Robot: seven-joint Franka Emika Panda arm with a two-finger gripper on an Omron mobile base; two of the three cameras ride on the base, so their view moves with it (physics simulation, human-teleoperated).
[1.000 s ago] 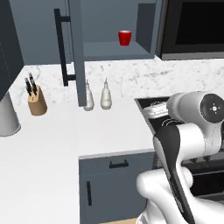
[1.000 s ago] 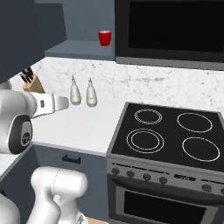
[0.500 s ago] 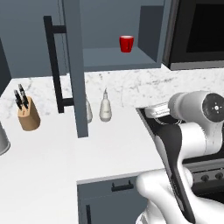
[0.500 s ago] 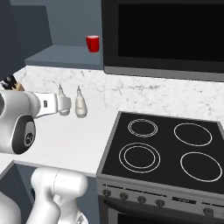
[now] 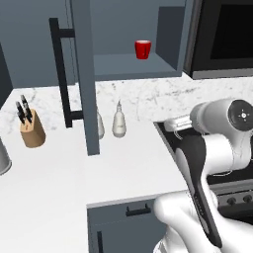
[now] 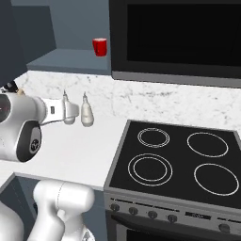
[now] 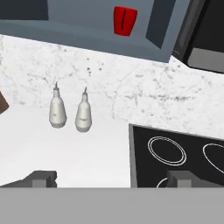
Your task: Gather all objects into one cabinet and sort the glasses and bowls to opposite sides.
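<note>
A bright red cup (image 5: 143,49) stands upright at the right end of the open slate-blue wall cabinet's bottom shelf (image 5: 129,67). The cup (image 6: 99,46) and the shelf (image 6: 66,60) also show in the right base view, beside the microwave. In the hand view the red cup (image 7: 124,20) sits high up on the shelf (image 7: 96,37), far ahead. My gripper (image 7: 113,179) is open, low over the white counter, with nothing between its fingertips (image 7: 41,178). The orange cup and both bowls are out of view.
The cabinet door (image 5: 83,84), with a black handle, stands open over the counter. Two white bottles (image 7: 83,114) stand by the marble backsplash. A knife block (image 5: 32,131) is at the left. A black stove (image 6: 179,164) and a microwave (image 6: 179,37) lie to the right.
The whole picture has shifted because the base moved, mostly in the first half second. The red cup stays on the shelf and the arm has moved a little.
</note>
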